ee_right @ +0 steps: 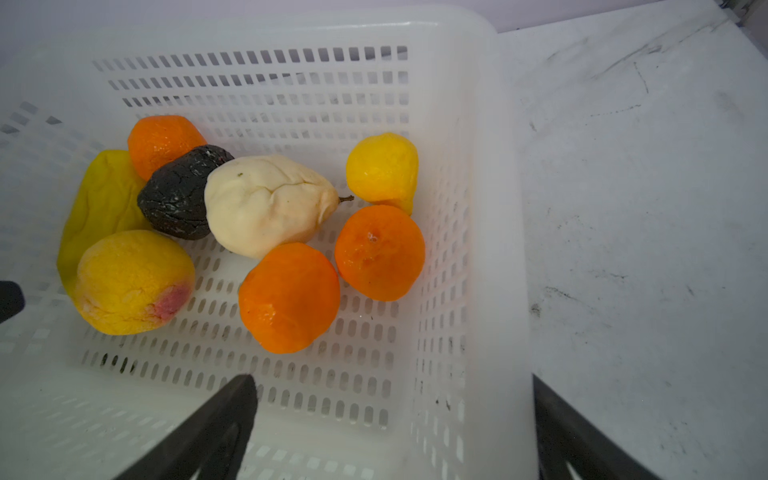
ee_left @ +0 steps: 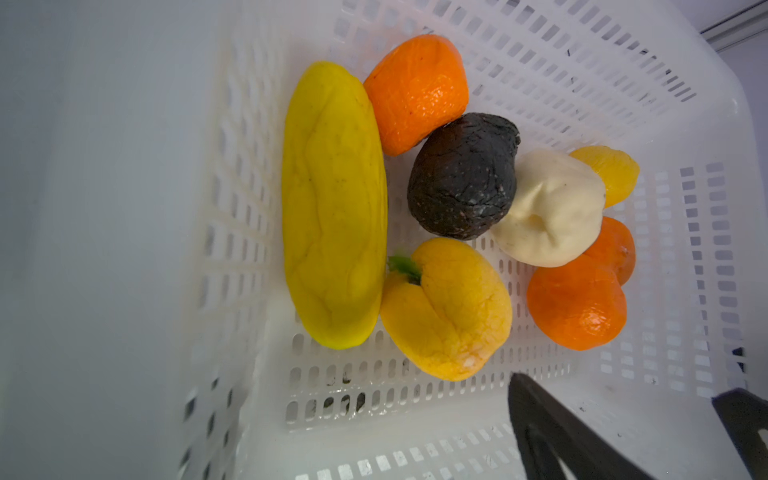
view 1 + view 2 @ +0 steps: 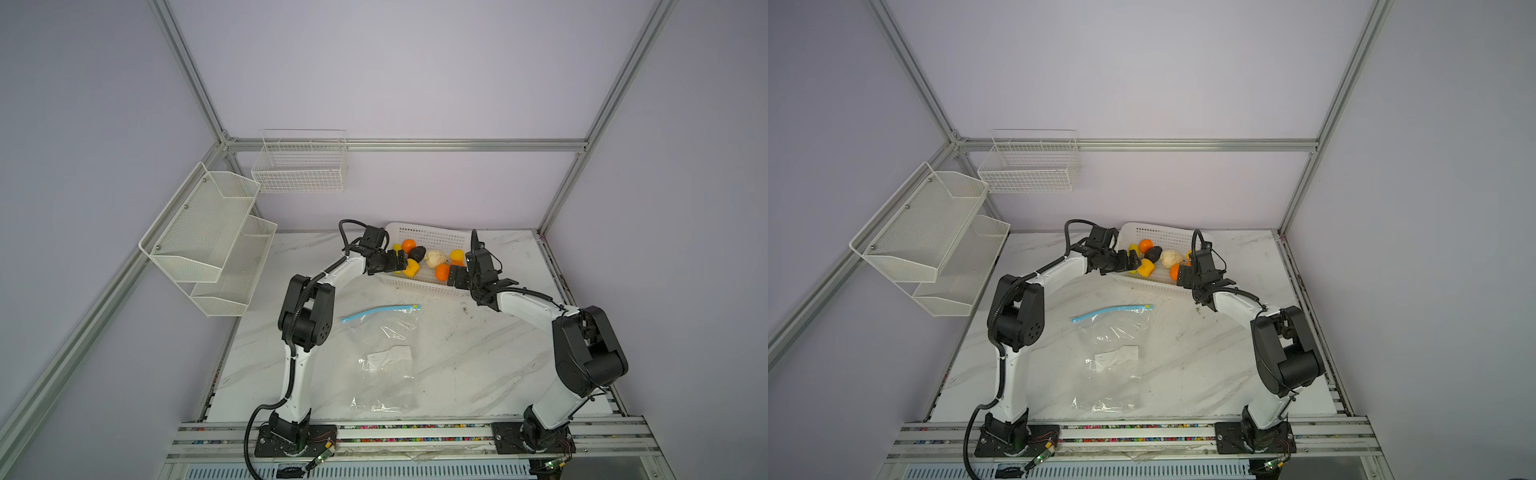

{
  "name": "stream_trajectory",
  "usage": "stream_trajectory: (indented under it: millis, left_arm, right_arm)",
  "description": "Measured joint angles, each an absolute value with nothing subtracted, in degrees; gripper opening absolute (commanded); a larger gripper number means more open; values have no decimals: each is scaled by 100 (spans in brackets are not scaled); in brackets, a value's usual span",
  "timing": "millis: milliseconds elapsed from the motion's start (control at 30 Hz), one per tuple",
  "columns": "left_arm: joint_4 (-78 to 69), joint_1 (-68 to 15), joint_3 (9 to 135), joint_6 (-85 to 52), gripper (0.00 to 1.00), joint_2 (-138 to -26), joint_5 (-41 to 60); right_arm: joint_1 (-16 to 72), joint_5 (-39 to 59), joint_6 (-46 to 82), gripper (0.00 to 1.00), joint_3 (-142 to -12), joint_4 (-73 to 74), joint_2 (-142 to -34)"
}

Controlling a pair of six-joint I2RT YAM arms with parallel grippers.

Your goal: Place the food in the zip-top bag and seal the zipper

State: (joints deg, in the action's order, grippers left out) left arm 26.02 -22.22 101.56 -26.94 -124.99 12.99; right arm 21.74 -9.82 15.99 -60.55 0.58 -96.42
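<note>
I am looking at both arms reaching into the basket (image 3: pixel 432 237) at the far end of the table (image 3: pixel 478 353), where all the food is lying. The left gripper (image 2: pixel 623 386) is standing wide open, with nothing between its fingers (image 2: pixel 552 428). Just ahead of their tips the peach (image 2: pixel 444 307) is sitting, and the banana (image 2: pixel 332 208) is lying lengthwise beside it along the basket's wall. Farther from those fingers the black lump (image 2: pixel 463 178) is pressing against the cream ball (image 2: pixel 548 208). One orange (image 2: pixel 415 91) is sitting just beside the banana's far end. Two more oranges (image 2: pixel 575 303) and a lemon (image 2: pixel 611 174) are crowding beside the cream ball. The right gripper (image 1: pixel 392 382) is also spread open and carrying nothing. Its inner finger (image 1: pixel 216 428) is hanging over the basket's inside and its outer finger (image 1: pixel 561 428) over bare table, so the side wall is running between them. Whether the outer finger is touching that wall I cannot tell. The bag (image 3: pixel 395 332) is lying flat on the table, well behind both pairs of fingers, between the arms. Its zipper (image 3: pixel 378 312) is facing the basket, with the slider (image 3: pixel 414 307) at the end nearer the right gripper. The label (image 3: pixel 388 356) is showing mid-bag, its writing too small to read.
</note>
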Motion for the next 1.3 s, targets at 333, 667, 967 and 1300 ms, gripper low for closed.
stream_trajectory:
  millis: [333, 667, 967, 1300]
  left_arm:
    - [2834, -2265, 10147, -2340, 100, -11872, 506]
    - [2856, -2270, 10156, -2445, 100, -12307, 674]
    - [3363, -2320, 10248, -2069, 100, -12481, 106]
    - [3706, -2174, 10678, -1870, 100, -12333, -132]
  right_arm:
    - [2180, -816, 1597, 98, -6416, -233, -9625]
    - [2058, -943, 1590, 98, -6847, -421, -9883]
    - [1927, -937, 1570, 97, -7363, -624, -10390]
    - [1927, -917, 1463, 97, -7850, -725, -10322]
